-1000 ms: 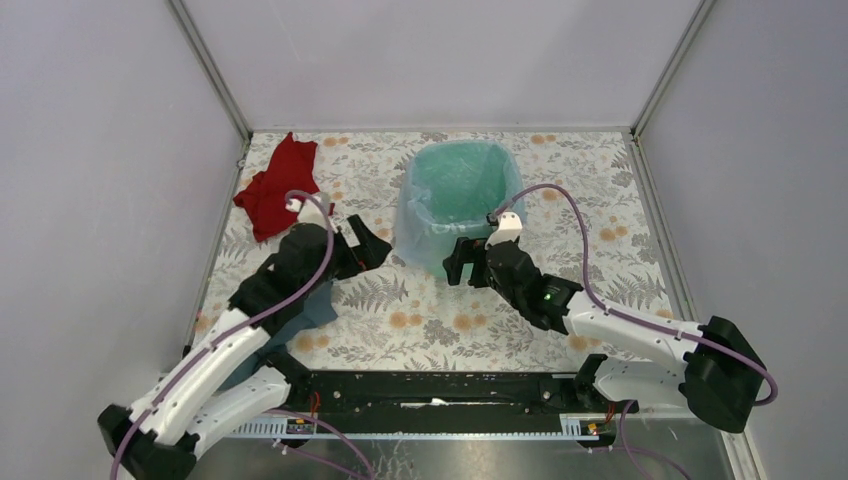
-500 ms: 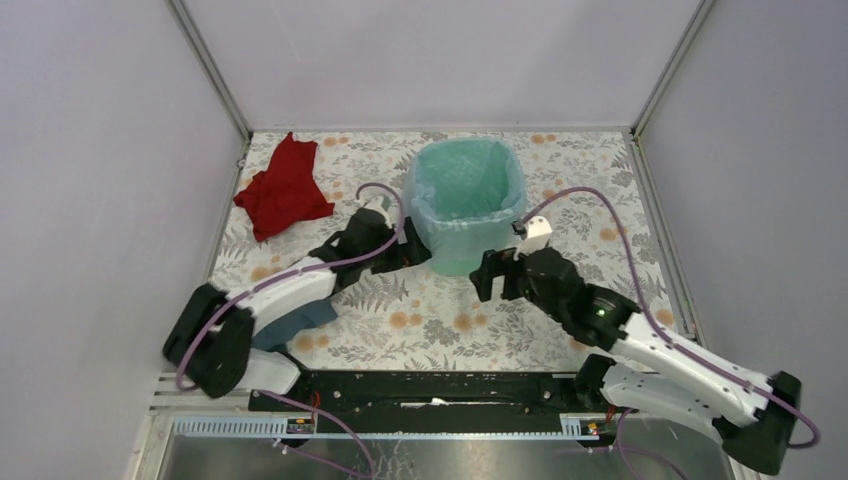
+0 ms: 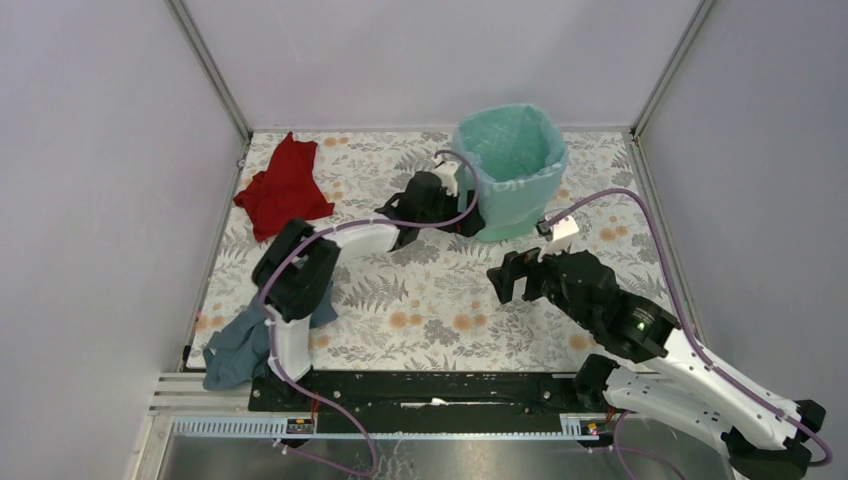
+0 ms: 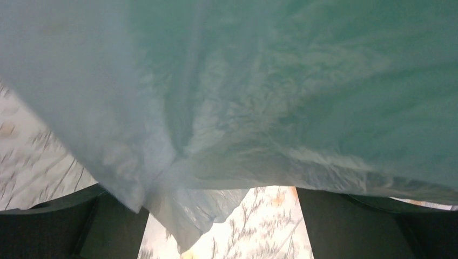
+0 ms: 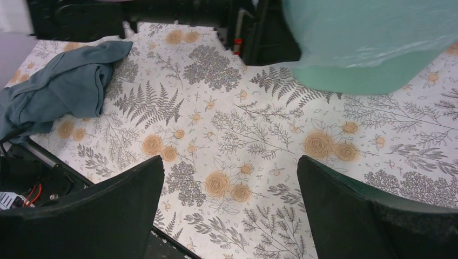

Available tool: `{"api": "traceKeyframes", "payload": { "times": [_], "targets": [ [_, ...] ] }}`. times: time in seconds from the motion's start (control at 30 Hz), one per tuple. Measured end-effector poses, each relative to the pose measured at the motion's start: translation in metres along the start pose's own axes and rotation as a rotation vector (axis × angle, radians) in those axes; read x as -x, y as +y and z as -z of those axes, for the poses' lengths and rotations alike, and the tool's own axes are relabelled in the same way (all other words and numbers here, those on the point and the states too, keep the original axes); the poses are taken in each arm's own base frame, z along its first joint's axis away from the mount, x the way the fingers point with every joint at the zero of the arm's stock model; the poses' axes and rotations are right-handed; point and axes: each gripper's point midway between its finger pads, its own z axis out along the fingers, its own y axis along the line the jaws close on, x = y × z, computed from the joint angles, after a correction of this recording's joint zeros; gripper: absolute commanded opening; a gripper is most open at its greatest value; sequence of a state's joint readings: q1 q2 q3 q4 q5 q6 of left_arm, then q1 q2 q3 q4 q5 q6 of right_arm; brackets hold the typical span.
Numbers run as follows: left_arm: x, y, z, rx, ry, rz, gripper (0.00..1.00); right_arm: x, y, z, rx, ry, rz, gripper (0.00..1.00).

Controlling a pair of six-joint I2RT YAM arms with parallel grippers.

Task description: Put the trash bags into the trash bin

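Top: trash bin (image 3: 505, 232) upright at table's (image 3: 440, 305) far right; trash bag (image 3: 515, 140) lines it, film folded over rim. Left gripper (image 3: 465, 213) against bin's left side. Right gripper (image 3: 515, 280) near bin, apart from it.

Left wrist: fingers (image 4: 108, 226) spread wide; crinkled bag film fills view, tail hanging between them.

Right wrist: fingers (image 5: 97, 216) wide, nothing between; grey-blue cloth (image 5: 59, 91) left.
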State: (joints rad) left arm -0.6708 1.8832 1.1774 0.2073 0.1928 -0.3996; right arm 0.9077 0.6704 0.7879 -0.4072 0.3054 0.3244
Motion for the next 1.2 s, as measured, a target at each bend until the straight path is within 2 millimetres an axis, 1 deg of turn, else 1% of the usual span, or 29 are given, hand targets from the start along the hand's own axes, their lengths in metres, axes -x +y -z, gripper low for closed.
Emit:
{"api": "traceKeyframes", "payload": {
  "times": [0.1,0.13,0.17,0.23,0.3,0.37,0.43,0.47,0.53,0.6,0.67,0.73,0.8,0.83,0.97,1.07,1.13,1.2],
  "targets": [
    [0.013,-0.01,-0.028,-0.065,-0.003,-0.023,0.99,0.004,-0.003,0.005,-0.003,-0.021,0.004,1.0],
    [0.015,-0.012,-0.034,-0.08,-0.007,-0.022,0.99,0.006,-0.004,0.007,-0.005,-0.031,0.004,1.0],
    [0.016,-0.014,-0.036,-0.092,-0.012,-0.019,0.99,0.008,-0.005,0.009,-0.008,-0.042,0.004,1.0],
    [0.01,-0.015,-0.035,-0.119,-0.017,0.002,0.98,0.011,-0.007,0.012,-0.014,-0.057,0.005,1.0],
    [-0.002,-0.015,-0.027,-0.152,-0.019,0.028,0.97,0.013,-0.009,0.013,-0.023,-0.068,0.007,1.0],
    [-0.02,-0.01,-0.011,-0.184,-0.003,0.071,0.97,0.014,-0.01,0.014,-0.026,-0.072,0.013,1.0],
    [-0.031,-0.001,0.006,-0.203,0.002,0.119,0.97,0.013,-0.011,0.013,-0.029,-0.068,0.02,1.0],
    [-0.034,0.007,0.017,-0.208,-0.007,0.151,0.97,0.012,-0.011,0.014,-0.029,-0.065,0.023,1.0],
    [-0.031,0.02,0.031,-0.213,-0.034,0.203,0.97,0.011,-0.012,0.014,-0.032,-0.06,0.029,1.0],
    [-0.013,0.031,0.037,-0.217,-0.087,0.26,0.97,0.01,-0.013,0.014,-0.034,-0.055,0.031,1.0],
    [0.006,0.036,0.038,-0.228,-0.131,0.313,0.97,0.01,-0.013,0.015,-0.032,-0.057,0.03,1.0],
    [0.028,0.033,0.029,-0.261,-0.173,0.368,0.97,0.011,-0.013,0.016,-0.03,-0.063,0.028,1.0],
    [0.045,0.031,0.015,-0.302,-0.204,0.429,0.96,0.012,-0.013,0.018,-0.029,-0.07,0.026,1.0],
    [0.05,0.03,0.006,-0.322,-0.211,0.46,0.96,0.013,-0.013,0.019,-0.027,-0.075,0.024,1.0],
    [0.058,0.03,-0.028,-0.403,-0.22,0.546,0.96,0.022,-0.012,0.026,-0.019,-0.1,0.019,1.0],
    [0.062,0.025,-0.057,-0.471,-0.213,0.582,0.96,0.03,-0.012,0.032,-0.012,-0.13,0.011,1.0],
    [0.064,0.017,-0.074,-0.5,-0.207,0.588,0.96,0.031,-0.013,0.034,-0.014,-0.137,0.009,1.0],
    [0.069,0.004,-0.091,-0.534,-0.206,0.573,0.97,0.032,-0.014,0.036,-0.016,-0.146,0.006,1.0]
  ]
}}
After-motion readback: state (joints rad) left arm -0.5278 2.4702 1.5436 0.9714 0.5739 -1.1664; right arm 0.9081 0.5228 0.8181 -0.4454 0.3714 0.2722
